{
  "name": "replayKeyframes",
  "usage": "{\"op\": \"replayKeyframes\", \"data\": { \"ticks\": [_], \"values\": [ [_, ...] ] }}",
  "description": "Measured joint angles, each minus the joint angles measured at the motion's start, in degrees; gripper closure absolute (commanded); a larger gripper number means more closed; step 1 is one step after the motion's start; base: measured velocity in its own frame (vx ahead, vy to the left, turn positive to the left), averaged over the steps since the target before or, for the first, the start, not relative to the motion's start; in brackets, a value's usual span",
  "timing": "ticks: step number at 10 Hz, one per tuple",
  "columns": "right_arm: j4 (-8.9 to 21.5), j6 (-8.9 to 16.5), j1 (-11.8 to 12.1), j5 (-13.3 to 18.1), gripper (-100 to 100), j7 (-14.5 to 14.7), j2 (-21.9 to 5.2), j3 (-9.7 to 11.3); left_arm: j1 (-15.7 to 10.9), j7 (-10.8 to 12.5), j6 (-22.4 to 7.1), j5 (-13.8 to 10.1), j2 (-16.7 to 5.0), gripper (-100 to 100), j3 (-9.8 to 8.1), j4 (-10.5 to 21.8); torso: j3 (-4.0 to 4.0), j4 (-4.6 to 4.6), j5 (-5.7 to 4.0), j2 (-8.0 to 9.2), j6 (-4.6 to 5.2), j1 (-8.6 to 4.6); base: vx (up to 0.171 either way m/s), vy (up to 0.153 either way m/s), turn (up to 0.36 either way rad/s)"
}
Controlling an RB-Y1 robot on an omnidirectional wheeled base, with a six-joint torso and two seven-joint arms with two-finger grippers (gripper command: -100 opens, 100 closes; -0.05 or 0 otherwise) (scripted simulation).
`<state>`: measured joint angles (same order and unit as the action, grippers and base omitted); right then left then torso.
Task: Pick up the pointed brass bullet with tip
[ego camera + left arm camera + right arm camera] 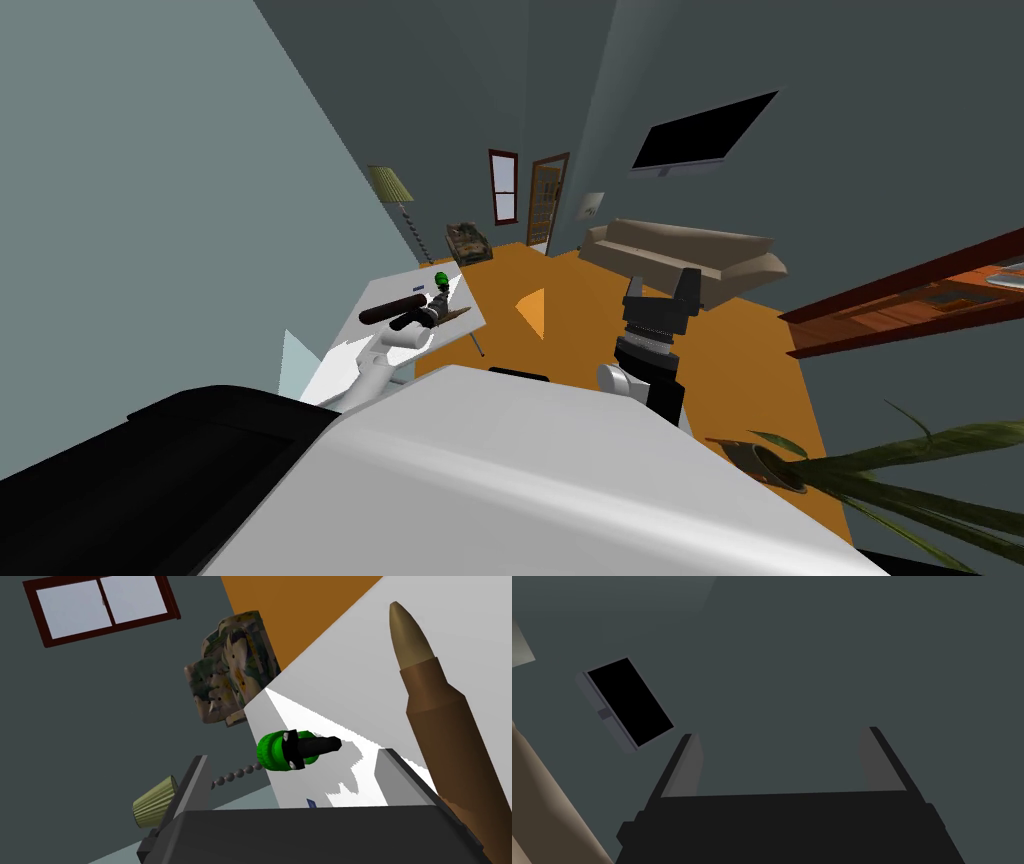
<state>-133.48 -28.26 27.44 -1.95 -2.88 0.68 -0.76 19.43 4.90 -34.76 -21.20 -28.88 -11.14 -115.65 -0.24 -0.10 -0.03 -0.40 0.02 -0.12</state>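
Note:
A brown bullet (440,726) with a duller pointed tip lies on the white table (350,661), its tip pointing away from my hand. My left gripper (295,776) hovers low over the table, open. The bullet lies just outside one finger (400,776), not between the two. In the head view the left gripper (440,310) is over the table's near part, with the bullet (458,316) a brown sliver beside it. My right gripper (662,290) is raised over the orange floor, open and empty (782,761).
A green and black small object (295,749) lies on the table ahead of the left fingers. A dark cylinder (392,307) rests nearer me. Beyond the table stand a floor lamp (392,185) and a camouflage armchair (467,241). A sofa (680,252) is to the right.

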Motion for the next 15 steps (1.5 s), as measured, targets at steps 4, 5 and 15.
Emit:
{"op": "replayKeyframes", "data": {
  "ticks": [4, 5, 15],
  "values": [
    [0.0, 0.0, 0.0, 0.0, 0, 0.0, 0.0, 0.0, 0.44, 0.2, -5.07, -2.87, -1.8, -100, -1.73, 3.78, 0.02, 0.01, -0.01, 0.04, -0.01, -0.02, 0.097, -0.056, 0.048],
    [0.0, 0.0, 0.0, 0.0, 0, 0.0, 0.0, 0.0, 0.89, 0.19, -6.19, -4.08, -2.53, -100, -2.41, 4.94, 0.0, 0.0, 0.0, -0.01, -0.02, 0.01, 0.085, -0.043, 0.037],
    [0.0, 0.0, 0.01, 0.0, 0, 0.0, 0.0, 0.0, 2.27, 1.07, -21.3, -10.74, -6.31, -100, -7.46, 13.85, -0.08, -0.03, 0.0, -0.14, 0.0, -0.01, 0.127, -0.062, 0.05]
  ]
}}
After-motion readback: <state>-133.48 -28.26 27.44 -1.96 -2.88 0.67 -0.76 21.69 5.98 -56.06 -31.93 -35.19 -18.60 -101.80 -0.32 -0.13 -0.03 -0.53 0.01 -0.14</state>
